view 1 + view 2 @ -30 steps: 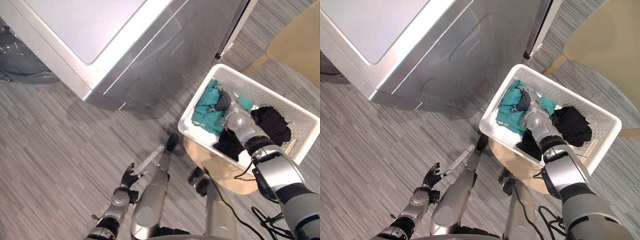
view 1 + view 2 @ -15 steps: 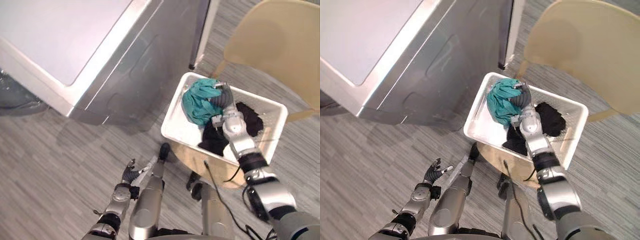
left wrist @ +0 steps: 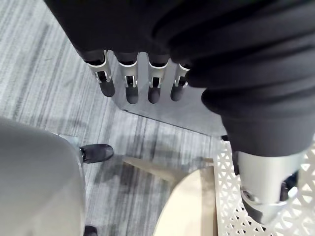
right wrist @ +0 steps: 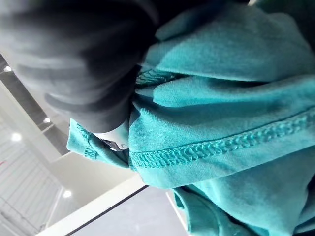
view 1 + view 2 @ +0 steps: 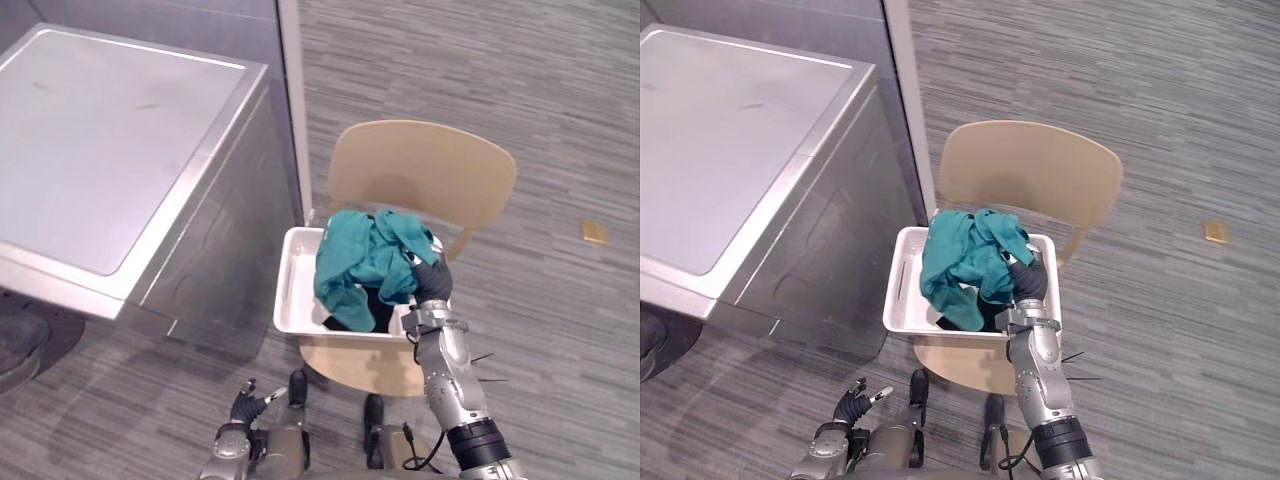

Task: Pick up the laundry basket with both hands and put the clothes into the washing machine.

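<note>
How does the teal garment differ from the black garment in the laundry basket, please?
The teal garment is bunched up high and covers the far rim of the laundry basket, with the right hand against it. The black garment lies low inside. The teal garment shows almost whole, while the black garment is mostly hidden beneath it. Both are soft cloth at the same basket, which sits on the chair.

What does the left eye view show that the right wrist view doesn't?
The left eye view adds the washing machine, the chair, the white basket on its seat, and the left hand, low and open. The right wrist view adds a stitched hem up close and ceiling lights. Both share the teal garment bunched in the fingers of the right hand.
</note>
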